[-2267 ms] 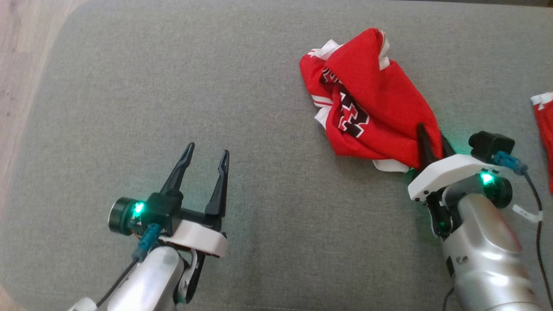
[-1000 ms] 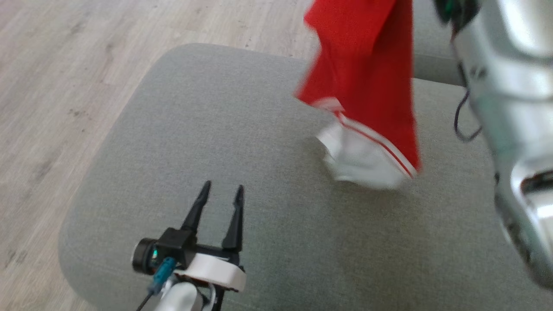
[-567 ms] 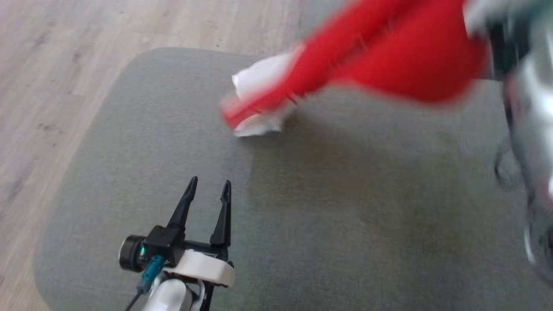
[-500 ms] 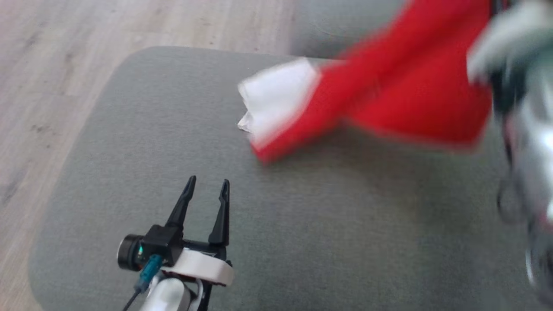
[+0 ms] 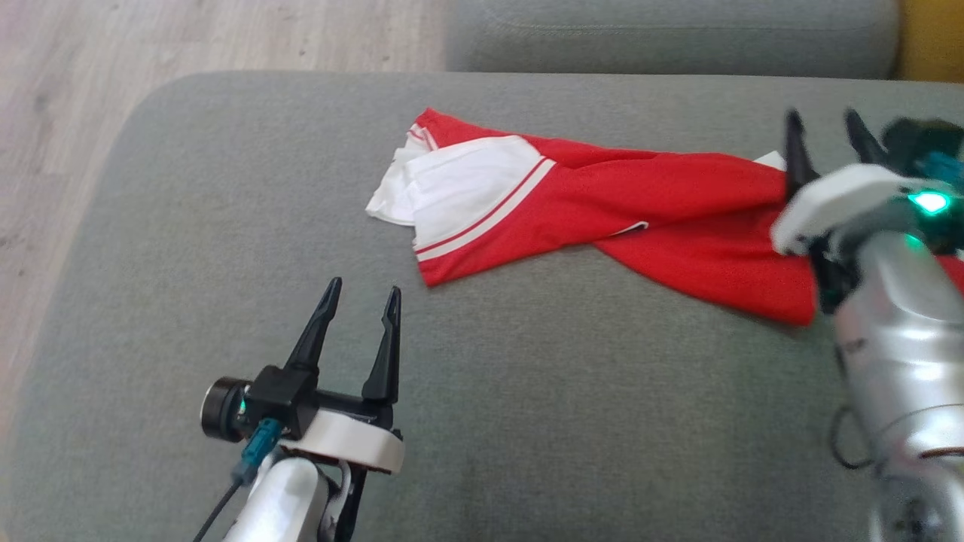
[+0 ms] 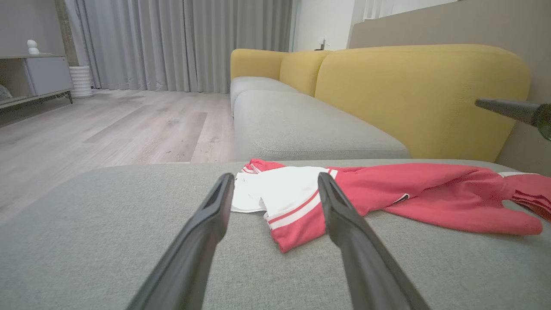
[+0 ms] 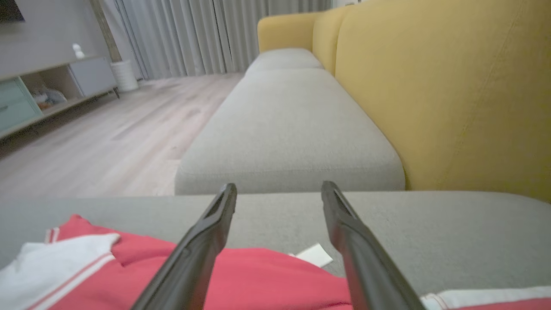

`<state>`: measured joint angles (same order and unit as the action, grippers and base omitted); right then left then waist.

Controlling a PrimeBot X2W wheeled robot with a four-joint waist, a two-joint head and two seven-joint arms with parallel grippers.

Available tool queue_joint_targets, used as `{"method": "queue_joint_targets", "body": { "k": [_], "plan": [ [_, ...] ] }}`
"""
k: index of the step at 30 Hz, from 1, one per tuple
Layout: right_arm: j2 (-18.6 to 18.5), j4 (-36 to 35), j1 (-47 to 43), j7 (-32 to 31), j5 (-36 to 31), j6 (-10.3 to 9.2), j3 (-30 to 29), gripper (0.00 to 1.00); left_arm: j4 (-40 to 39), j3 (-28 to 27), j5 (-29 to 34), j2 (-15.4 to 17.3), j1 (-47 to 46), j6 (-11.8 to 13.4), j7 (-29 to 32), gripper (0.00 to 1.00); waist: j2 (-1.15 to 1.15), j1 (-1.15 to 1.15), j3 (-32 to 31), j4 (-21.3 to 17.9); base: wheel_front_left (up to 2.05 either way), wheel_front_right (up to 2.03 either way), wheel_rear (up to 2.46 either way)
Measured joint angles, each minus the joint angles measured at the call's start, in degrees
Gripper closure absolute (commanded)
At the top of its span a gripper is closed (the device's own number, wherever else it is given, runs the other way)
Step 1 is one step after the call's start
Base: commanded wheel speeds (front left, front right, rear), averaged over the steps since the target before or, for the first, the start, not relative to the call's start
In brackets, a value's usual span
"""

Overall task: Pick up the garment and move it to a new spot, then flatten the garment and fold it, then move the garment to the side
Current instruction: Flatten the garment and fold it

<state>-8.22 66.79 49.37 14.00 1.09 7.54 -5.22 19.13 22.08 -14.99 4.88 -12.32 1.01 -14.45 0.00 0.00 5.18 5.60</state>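
Garment [image 5: 602,196] lies as a long twisted strip on sofa cushion [image 5: 527,414], probably laid out for flattening. Right gripper [image 5: 821,120] fingers spread, empty, above its right end. Left gripper [image 5: 363,286] fingers spread, empty, near white end.

Silver forearms [image 5: 896,339], white brackets [image 5: 346,444], tapered black fingers [image 5: 312,331], green lights [image 5: 930,202].

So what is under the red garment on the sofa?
The garment lies stretched out directly on the grey seat cushion. In the head view its right end is hidden behind the open right gripper. Anything beneath the cloth is covered.
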Motion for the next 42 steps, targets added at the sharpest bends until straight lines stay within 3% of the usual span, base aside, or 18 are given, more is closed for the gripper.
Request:
{"method": "queue_joint_targets", "body": {
  "k": [6, 7, 12, 15, 25, 34, 42],
  "plan": [
    [4.2, -21.6, -10.6, 0.4, 1.9, 0.0, 2.8, 0.0, 0.1, -0.5, 0.4, 0.0, 0.0, -0.1, 0.0, 0.0, 0.0, 0.0, -0.6, -2.8, 0.0, 0.0, 0.0],
    [4.2, -21.6, -10.6, 0.4, 1.9, 0.0, 2.8, 0.0, 0.1, -0.5, 0.4, 0.0, 0.0, -0.1, 0.0, 0.0, 0.0, 0.0, -0.6, -2.8, 0.0, 0.0, 0.0],
    [4.3, -38.4, -29.4, 0.4, 6.8, 0.0, 4.2, 0.0, 0.1, -1.8, 0.4, 0.0, 0.0, -0.5, 0.0, 0.0, 0.0, 0.0, -0.4, -5.1, 0.0, 0.0, 0.0],
    [4.9, -44.5, -38.0, 0.4, 9.8, 0.0, 5.6, 0.0, 0.1, -1.8, 0.4, -0.1, 0.0, -1.0, 0.0, 0.0, 0.0, 0.0, 0.2, -6.4, 0.0, 0.0, 0.0],
    [5.5, -51.1, -40.7, 0.4, 10.6, 0.0, 7.8, 0.0, 3.3, -2.1, 2.0, 1.7, -4.2, -2.3, 1.0, 0.0, 0.0, 0.0, 3.8, -10.8, 0.0, 0.0, 0.0],
    [5.5, -51.6, -40.5, 0.4, 10.5, -0.01, 7.3, 0.0, 14.3, -5.8, 1.3, 3.7, -20.2, -1.8, 7.5, 0.0, 0.0, 0.01, 11.0, -12.9, 0.0, 0.0, 0.0],
    [5.5, -51.9, -39.1, 0.4, 10.6, 0.0, 7.2, 0.0, 22.9, -5.7, 1.1, 4.4, -22.9, -1.6, 9.9, 0.0, 0.0, 0.01, 13.6, -14.2, 0.0, 0.0, 0.0]
  ]
}}
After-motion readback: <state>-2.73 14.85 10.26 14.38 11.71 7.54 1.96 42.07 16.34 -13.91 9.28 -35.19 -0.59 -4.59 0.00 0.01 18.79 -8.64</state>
